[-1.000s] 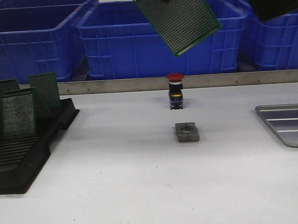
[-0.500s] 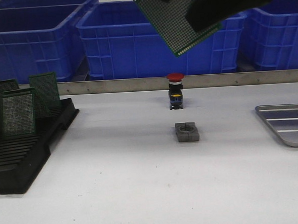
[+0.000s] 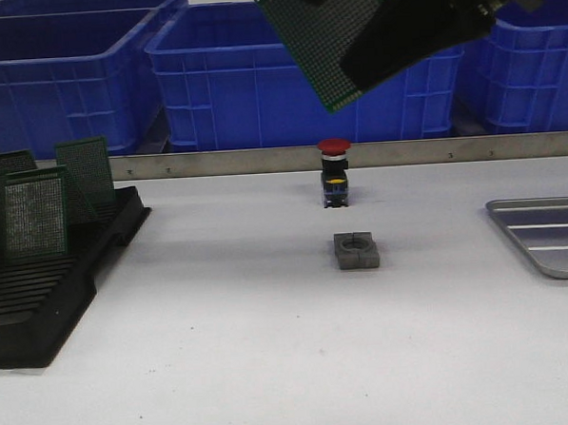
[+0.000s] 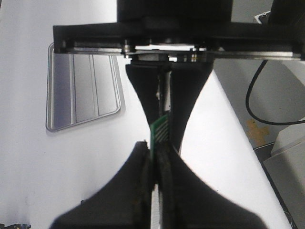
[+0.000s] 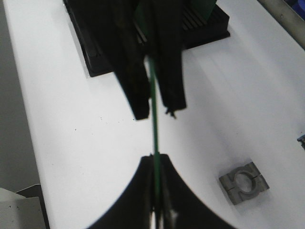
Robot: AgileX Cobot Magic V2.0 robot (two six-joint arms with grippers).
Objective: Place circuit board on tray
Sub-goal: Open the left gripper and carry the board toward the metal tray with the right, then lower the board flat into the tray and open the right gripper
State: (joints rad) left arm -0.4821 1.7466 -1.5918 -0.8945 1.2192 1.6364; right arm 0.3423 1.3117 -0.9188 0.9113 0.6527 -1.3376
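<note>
Circuit board (image 3: 327, 34) held aloft between two tools, high above the desk (image 3: 272, 346).

Left tool (image 4: 155, 164) is clenched on one edge of the green board (image 4: 159, 131), seen edge-on in its wrist view; right tool (image 5: 156, 167) grips the opposite edge (image 5: 153, 109), its fingers pressed to both faces; board hangs tilted in front of the blue bins (image 3: 287, 79), the right arm crossing its lower corner; tray (image 3: 552, 236) lies on the desk well below and to the right of both tools, apart from them; grey metal block (image 3: 356, 251) and red-capped button (image 3: 335, 172) sit beneath the board; black rack (image 3: 40, 282) with further boards stands far to the left.
</note>
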